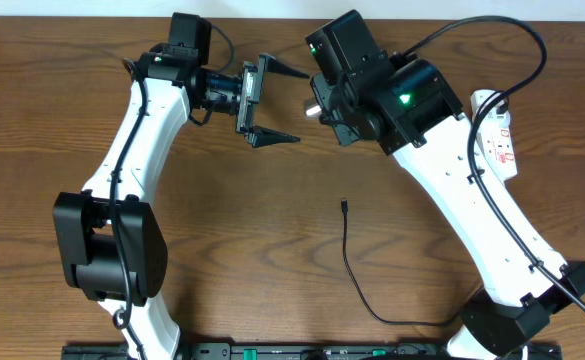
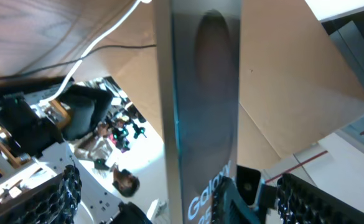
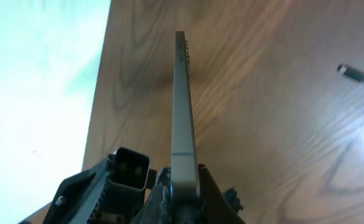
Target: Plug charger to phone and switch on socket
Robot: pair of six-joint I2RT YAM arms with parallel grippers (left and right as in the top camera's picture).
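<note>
Right gripper [image 3: 183, 182]: fingers clamped tight on the lower end of the phone [image 3: 180, 93], which stands edge-on and projects straight out from the fingertips above the table [image 1: 252, 230]. Left gripper [image 1: 303, 107]: fingers [image 2: 312, 199] spread wide and holding nothing; the phone's lettered face stands in line with the gap between them, apparently clear of both. The charger's plug tip [image 1: 343, 207] lies on the table, well apart from both sets of fingers and unconnected. The socket [image 1: 499, 135] lies beyond the right arm, away from the fingers.
</note>
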